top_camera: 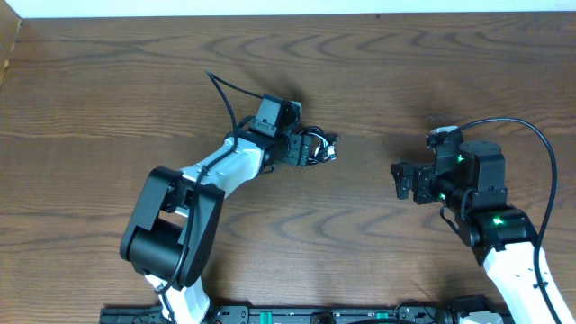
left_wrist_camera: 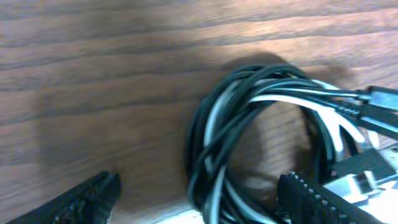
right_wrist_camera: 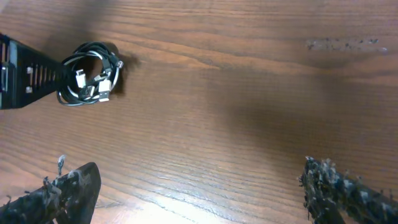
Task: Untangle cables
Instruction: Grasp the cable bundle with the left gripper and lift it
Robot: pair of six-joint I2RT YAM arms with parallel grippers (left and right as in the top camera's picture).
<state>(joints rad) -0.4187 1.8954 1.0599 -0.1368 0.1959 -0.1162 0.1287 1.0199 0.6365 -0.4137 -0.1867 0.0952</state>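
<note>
Brown wood with wavy lines covers the whole desk. Closest to the robot's side, both arms start at the desk's near edge. The right arm is white and black, with little green lights shining on it. The right jaws are spread wide, and only bare wood is between them. Their two fingers look dark and scruffy at the tips. They are well apart from the cable bundle, off to the bundle's right side, and they face it.

A bit farther out, the left arm reaches right up to the bundle. The left jaws are spread wide too and are not pinching anything. One dark finger sits over the wood to one side of the bundle, not touching it. The other finger, which has little ridges, is over the bundle's opposite side.

The bundle lies flat on the desk, near the middle. The black cable and the white cable are wound round and round together in one ring, with strands crossing over each other. Some black plugs stick out at one side of the ring. Small white plugs lie within the ring.

Farthest of all, past the bundle, a thick black wire curves up from the left arm. The desk's far edge meets a pale strip.
</note>
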